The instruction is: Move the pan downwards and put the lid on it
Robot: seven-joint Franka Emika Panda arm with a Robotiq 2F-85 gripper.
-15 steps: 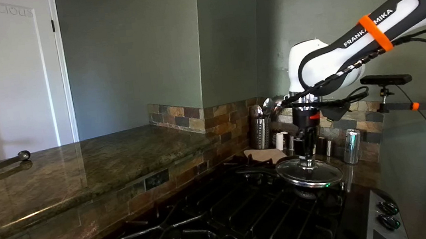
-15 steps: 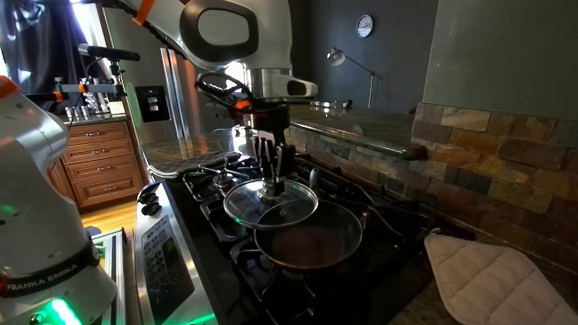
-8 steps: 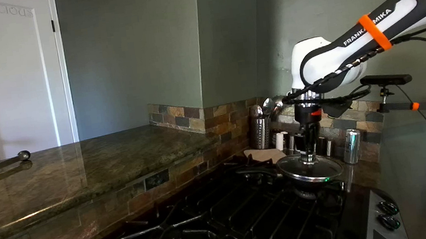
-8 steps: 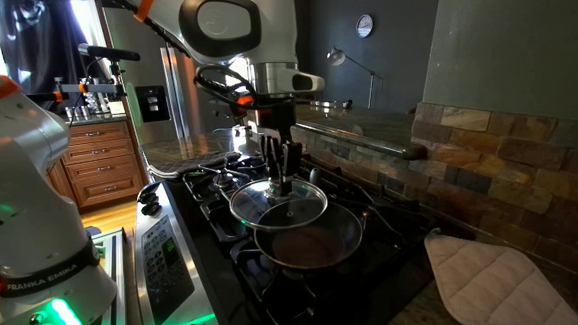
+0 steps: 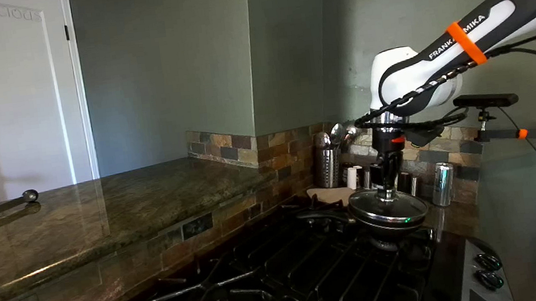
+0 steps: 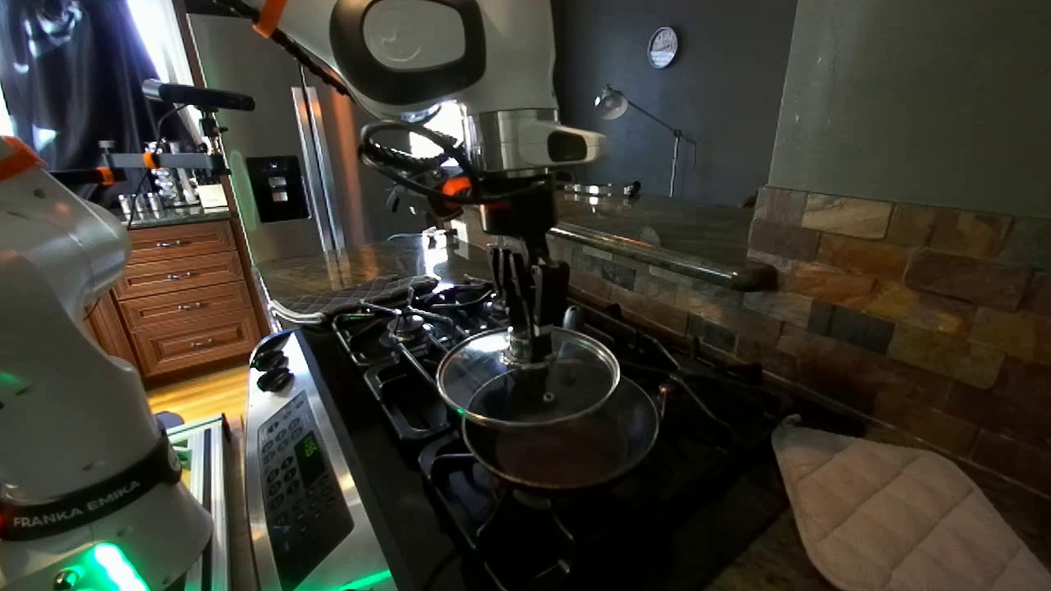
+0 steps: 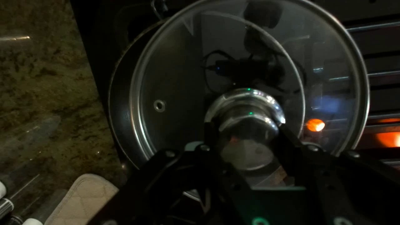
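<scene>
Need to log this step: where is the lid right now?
In an exterior view, the lid is held by the tool, overlapping the pan at its upper left.

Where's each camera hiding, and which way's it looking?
An exterior view: at an end of the black gas stove, facing the beige quilted pot holder; the white arm and black hand show.
An exterior view: near the pot holder, facing back over the stove, tall grey fridge beyond; white robot base, arm and hand show.
Wrist view: just above the hand, facing down at the round glass lid over the round dark pan; black robot fingers show.
Both exterior views share the lid, pan, hand and pot holder, from opposite ends.
</scene>
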